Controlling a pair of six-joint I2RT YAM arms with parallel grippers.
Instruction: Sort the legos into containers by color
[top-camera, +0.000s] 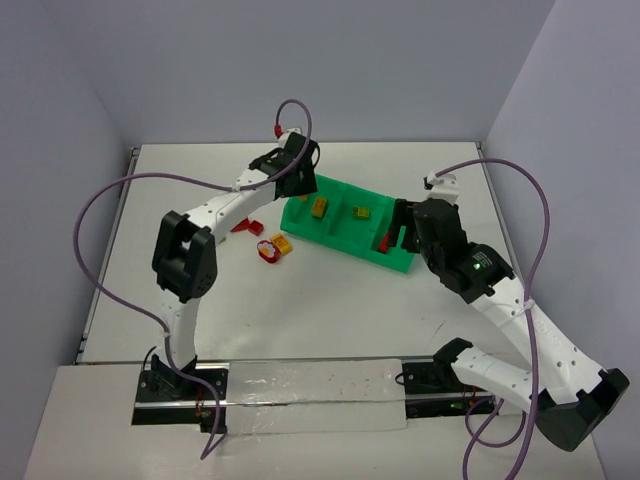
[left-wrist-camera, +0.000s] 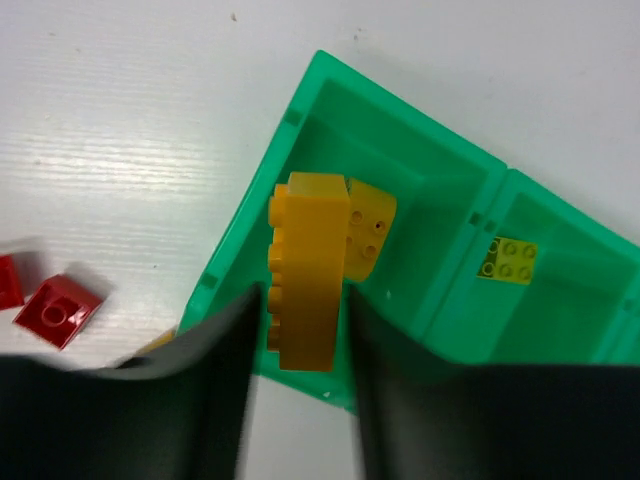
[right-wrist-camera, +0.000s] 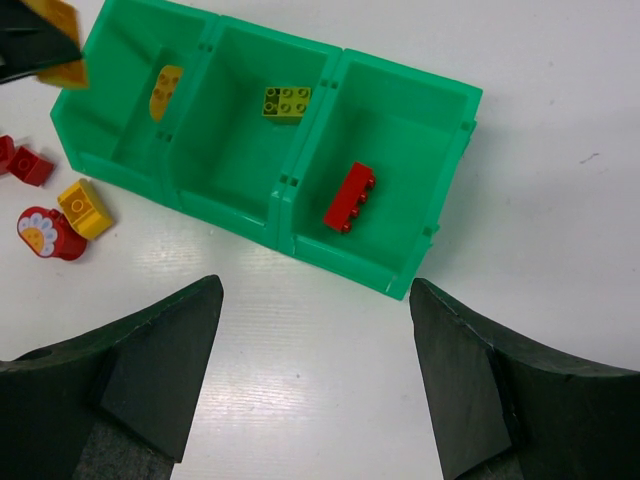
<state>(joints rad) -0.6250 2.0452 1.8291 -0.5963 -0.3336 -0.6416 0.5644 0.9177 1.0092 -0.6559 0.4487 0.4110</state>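
- A yellow-orange brick (left-wrist-camera: 308, 262) is clamped in the left gripper (left-wrist-camera: 303, 310) over the tray's (left-wrist-camera: 400, 100) end compartment, where a matching yellow piece (left-wrist-camera: 368, 235) lies.
- The right gripper (right-wrist-camera: 315, 305) is held agape and empty, near the tray's red brick (right-wrist-camera: 349, 196).

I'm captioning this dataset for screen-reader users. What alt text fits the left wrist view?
The left jaws pinch a yellow-orange brick over the edge of a green tray's end compartment, where another yellow-orange brick lies. An olive brick sits next door; red bricks lie on the table.

White table (top-camera: 330, 320) between plain pale blue-grey walls (top-camera: 300, 60), evenly lit.
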